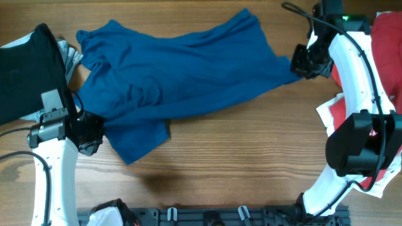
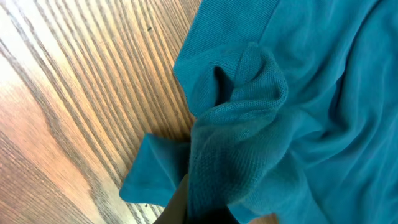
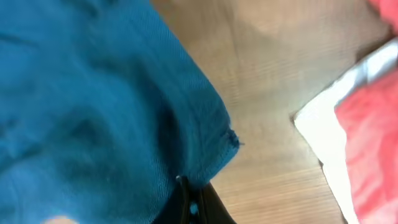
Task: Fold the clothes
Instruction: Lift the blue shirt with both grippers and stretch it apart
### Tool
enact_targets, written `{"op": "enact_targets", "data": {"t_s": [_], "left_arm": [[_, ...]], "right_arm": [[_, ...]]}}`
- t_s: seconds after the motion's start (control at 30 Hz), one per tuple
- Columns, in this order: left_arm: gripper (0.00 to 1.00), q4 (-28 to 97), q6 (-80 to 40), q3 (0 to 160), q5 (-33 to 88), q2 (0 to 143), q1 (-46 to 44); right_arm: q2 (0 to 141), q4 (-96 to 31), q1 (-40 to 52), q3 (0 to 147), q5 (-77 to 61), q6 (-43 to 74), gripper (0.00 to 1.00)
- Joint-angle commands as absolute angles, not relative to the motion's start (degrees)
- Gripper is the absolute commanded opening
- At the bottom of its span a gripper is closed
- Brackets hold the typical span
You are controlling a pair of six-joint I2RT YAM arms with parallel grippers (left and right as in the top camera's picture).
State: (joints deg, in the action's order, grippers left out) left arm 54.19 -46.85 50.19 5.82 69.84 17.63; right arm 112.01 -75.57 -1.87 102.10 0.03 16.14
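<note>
A crumpled blue shirt (image 1: 182, 75) lies spread across the middle of the wooden table (image 1: 239, 163), pinched at two ends. The left gripper (image 1: 88, 138) clamps a bunched fold at the shirt's lower-left edge, and the right gripper (image 1: 300, 64) is closed on a hem corner at its far right. In the left wrist view the cloth rises in a gathered lump, with bare wood beside it. A black garment (image 1: 28, 69) and a grey garment (image 1: 70, 56) sit at the table's left edge, just beside the shirt — a red shirt (image 1: 386, 37) lies at the right edge, apart from it
</note>
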Motion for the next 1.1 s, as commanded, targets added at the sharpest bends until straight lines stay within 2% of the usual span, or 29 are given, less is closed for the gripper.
{"op": "enact_targets", "data": {"t_s": [0.0,0.17,0.33,0.4,0.67,0.87,1.07], "left_arm": [[0.04,52.84,-38.61,50.26,7.88,69.54,17.47],[0.04,51.96,-29.52,56.36,18.85,69.36,17.52],[0.04,62.94,-23.88,77.36,22.09,69.38,17.63],[0.04,67.55,-22.68,89.45,22.13,69.38,19.49],[0.04,69.23,-22.72,108.53,28.73,69.38,25.54],[0.04,67.37,-22.92,108.77,29.12,72.88,25.52],[0.04,58.65,-22.87,108.77,29.12,87.55,18.76]], "right_arm": [[111.92,-78.32,-1.78,101.51,0.80,14.98,0.04],[105.23,-81.43,-1.80,101.51,-1.76,15.88,0.04],[89.49,-81.08,-1.80,101.56,-1.41,18.39,0.04],[80.77,-78.41,-1.80,101.56,0.56,17.98,0.04],[63.61,-66.65,-1.80,101.56,4.69,17.54,0.04],[68.88,-63.18,-1.80,101.56,6.07,14.96,0.04],[89.10,-54.48,-1.91,101.56,6.00,12.45,0.04]]}}
